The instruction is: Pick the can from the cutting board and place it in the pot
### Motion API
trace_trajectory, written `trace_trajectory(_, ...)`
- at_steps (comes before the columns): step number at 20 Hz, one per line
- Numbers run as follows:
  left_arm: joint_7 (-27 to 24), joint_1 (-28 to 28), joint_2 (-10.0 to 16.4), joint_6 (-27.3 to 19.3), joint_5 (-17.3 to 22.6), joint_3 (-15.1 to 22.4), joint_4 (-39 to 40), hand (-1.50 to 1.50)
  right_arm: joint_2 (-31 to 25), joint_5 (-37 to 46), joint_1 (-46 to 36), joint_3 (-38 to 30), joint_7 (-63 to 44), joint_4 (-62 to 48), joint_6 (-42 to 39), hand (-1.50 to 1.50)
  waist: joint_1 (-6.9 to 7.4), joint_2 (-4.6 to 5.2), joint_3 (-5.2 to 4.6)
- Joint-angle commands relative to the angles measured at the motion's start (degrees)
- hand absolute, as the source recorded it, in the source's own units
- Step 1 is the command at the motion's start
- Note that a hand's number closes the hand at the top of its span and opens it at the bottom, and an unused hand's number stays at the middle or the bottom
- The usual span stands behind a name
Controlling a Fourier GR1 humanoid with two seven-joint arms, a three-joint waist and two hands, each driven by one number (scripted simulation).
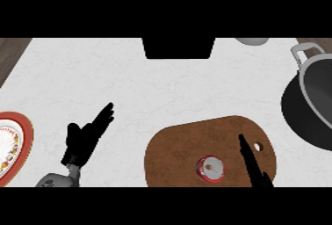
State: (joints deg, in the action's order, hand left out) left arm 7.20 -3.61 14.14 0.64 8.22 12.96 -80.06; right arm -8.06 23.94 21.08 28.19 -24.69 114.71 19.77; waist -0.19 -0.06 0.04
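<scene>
Can (pixel 211 168) upright on cutting board (pixel 175 154), lower middle. Right robot hand (pixel 251 162) just beside, fingers straight, apparently not touching yet. Left robot hand (pixel 88 136) open, idle at left. Step: reach. Next: curl round can, lift, carry right to pot (pixel 311 110).

Small can (pixel 211 168), upright, seen from above: red rim around a silvery top. Standing on the brown cutting board (pixel 178 149), toward its lower middle part. Board rounded, lying flat on the pale worktop (pixel 130 88) at lower centre, small hole near its right edge. Well apart, at the right edge: dark pot (pixel 304 114), mouth upward, grey handle at its top, partly cut off.
</scene>
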Motion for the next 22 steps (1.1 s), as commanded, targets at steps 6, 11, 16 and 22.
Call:
trace_trajectory(6, 0.4, 1.7, -0.9, 2.3, -0.9, -2.0, -1.7, 0.00, 4.4, -10.8, -0.4, -1.5, 12.1, -10.0, 1.4, -1.50, 0.17, 0.01, -0.02)
trace_trajectory(11, -3.3, -2.9, -3.0, 2.5, -2.5, -3.3, 7.6, 0.00, 7.8, -18.7, -6.6, -7.5, 20.1, -22.9, -0.8, -1.50, 0.06, 0.18, -0.03)
trace_trajectory(16, -0.1, -4.2, -2.6, 3.6, -2.4, -4.3, 5.5, 0.00, 4.7, -10.5, -8.2, -4.0, 25.2, -29.6, 0.1, 1.50, 0.10, 0.23, -0.06)
trace_trajectory(22, 0.9, -1.4, -2.2, 5.7, -2.5, -5.1, 2.2, 0.00, 8.0, -18.3, -6.1, -5.4, 35.6, -33.9, -1.0, 1.50, 0.19, 0.06, -0.02)
